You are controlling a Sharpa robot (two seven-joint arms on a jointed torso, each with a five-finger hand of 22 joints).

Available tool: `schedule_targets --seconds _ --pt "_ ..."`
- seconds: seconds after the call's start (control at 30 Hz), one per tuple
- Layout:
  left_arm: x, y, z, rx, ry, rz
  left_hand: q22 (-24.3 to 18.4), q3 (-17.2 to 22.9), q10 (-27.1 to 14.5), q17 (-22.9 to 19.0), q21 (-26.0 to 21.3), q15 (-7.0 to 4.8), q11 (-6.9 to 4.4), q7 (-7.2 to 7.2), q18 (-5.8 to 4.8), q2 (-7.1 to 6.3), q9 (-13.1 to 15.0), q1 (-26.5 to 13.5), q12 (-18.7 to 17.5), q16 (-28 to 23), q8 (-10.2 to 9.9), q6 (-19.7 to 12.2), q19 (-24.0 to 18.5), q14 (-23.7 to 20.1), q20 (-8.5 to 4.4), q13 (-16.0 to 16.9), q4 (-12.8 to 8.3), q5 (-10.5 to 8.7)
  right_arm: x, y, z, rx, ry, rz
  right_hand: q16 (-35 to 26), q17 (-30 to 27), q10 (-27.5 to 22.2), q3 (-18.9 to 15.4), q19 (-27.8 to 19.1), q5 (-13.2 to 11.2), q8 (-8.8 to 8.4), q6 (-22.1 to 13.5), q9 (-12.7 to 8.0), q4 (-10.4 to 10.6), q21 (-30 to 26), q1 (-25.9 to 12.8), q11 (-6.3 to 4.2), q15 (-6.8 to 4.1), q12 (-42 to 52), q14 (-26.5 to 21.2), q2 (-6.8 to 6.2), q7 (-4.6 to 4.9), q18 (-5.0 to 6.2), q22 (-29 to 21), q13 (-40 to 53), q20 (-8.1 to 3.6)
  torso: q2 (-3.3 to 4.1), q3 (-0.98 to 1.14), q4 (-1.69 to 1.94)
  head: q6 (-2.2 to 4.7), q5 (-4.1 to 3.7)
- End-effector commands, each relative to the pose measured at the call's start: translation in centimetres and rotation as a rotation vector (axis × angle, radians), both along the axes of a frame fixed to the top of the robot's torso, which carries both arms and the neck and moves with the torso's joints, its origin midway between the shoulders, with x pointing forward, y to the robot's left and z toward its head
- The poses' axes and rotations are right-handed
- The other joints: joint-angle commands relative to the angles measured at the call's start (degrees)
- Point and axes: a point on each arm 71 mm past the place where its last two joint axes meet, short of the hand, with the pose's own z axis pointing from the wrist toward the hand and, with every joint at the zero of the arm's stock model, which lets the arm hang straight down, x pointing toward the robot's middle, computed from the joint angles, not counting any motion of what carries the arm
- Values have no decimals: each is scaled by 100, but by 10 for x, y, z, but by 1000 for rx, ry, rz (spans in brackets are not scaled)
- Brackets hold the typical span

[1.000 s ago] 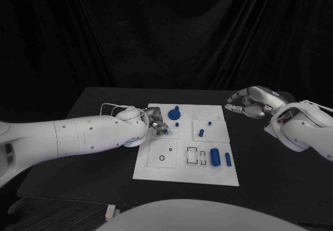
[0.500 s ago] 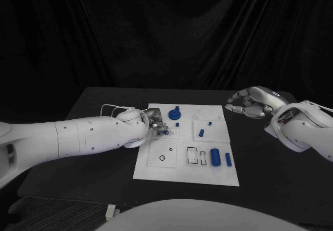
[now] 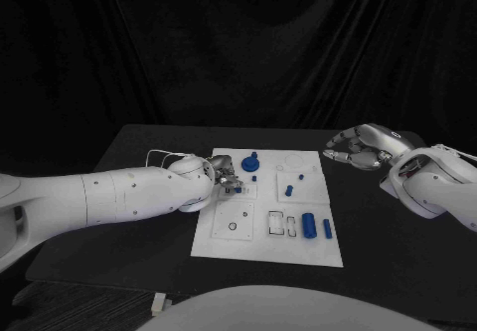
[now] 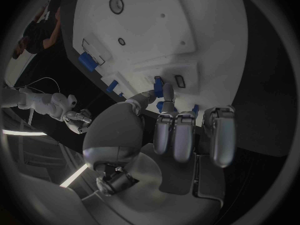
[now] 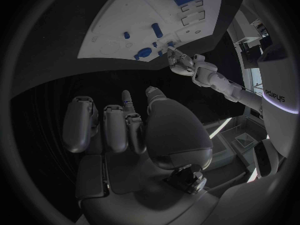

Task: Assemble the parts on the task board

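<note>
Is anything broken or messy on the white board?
Nothing stands out. The blue pieces sit tidily on the white board, the left hand pinches one small blue piece, and the right hand hovers off to the side holding nothing.

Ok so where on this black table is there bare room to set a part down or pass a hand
Bare black table lies between the white task board and the right hand, and along the near edge below the board. Crowded: the board's far left corner, where the left hand works beside the round blue part.
</note>
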Motion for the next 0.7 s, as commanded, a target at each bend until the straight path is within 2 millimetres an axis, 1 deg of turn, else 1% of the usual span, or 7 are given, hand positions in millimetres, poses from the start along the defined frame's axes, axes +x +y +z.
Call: schedule_targets --seconds 0.03,0.1,0.23,0.43,0.5,0.53,0.7 --pt "-1 -4 -1 -6 4 -23 1196 -28 595 1509 -15 0 19 -28 27 19 -8 -33 21 15 -28 3 143 605 -8 1509 11 -30 0 -1 0 2 -3 -16 -20 -5 587 -6 0 15 -19 29 -5 -18 -22 57 39 29 19 241 -9 20 107 930 1505 21 3 0 0 0 -1" --pt "-1 -5 -1 -3 8 -25 1197 -70 595 1509 -19 -2 17 -32 27 13 -17 -9 21 15 -36 4 143 605 -8 1509 14 -97 0 -1 0 2 -3 -16 -20 -5 587 -6 0 15 -19 29 -5 -18 -22 57 39 29 19 241 -9 20 107 930 1505 21 2 -1 0 0 2" --pt "-2 -5 -2 1 16 -28 1201 -176 595 1509 -25 -4 15 -33 28 23 -46 45 21 15 -59 12 146 605 -10 1509 43 -332 0 -1 0 2 -4 -16 -21 -7 580 -6 0 16 -20 30 -6 -17 -22 57 39 29 14 241 -9 20 107 930 1494 21 2 0 -2 0 13" --pt "-2 -5 -3 8 26 -30 1205 -424 595 1509 -45 2 24 -22 30 15 -110 52 21 15 -108 33 144 605 -5 1509 169 -812 0 -1 0 2 -4 -17 -21 -7 580 -6 0 16 -20 30 -6 -17 -22 57 39 29 14 241 -9 20 107 930 1494 21 1 -1 -1 0 23" --pt "-2 -5 -3 10 28 -30 1208 -528 595 1509 -48 6 30 -16 30 -6 -124 22 21 15 -118 42 145 605 -2 1509 220 -843 0 -1 0 2 -4 -16 -21 -7 580 -6 0 16 -20 30 -6 -17 -22 57 39 29 14 241 -9 20 107 930 1494 21 0 -1 -1 0 29" --pt "-2 -5 -3 10 29 -30 1210 -612 595 1509 -51 9 32 -13 30 -10 -136 15 21 15 -127 47 146 605 1 1509 259 -926 0 -1 0 2 -4 -16 -19 -3 573 -8 1 20 -20 32 -8 -16 -22 58 38 29 9 241 -11 20 107 930 1484 21 0 -1 -2 0 32" --pt "-3 -5 -3 14 34 -31 1215 -813 595 1509 -60 13 41 -5 30 -12 -159 7 21 15 -149 48 148 605 10 1509 355 -1134 0 0 0 2 -4 -14 -19 -3 573 -8 1 20 -20 32 -8 -16 -22 58 38 29 9 241 -11 20 107 930 1484 21 1 -1 -1 0 47"
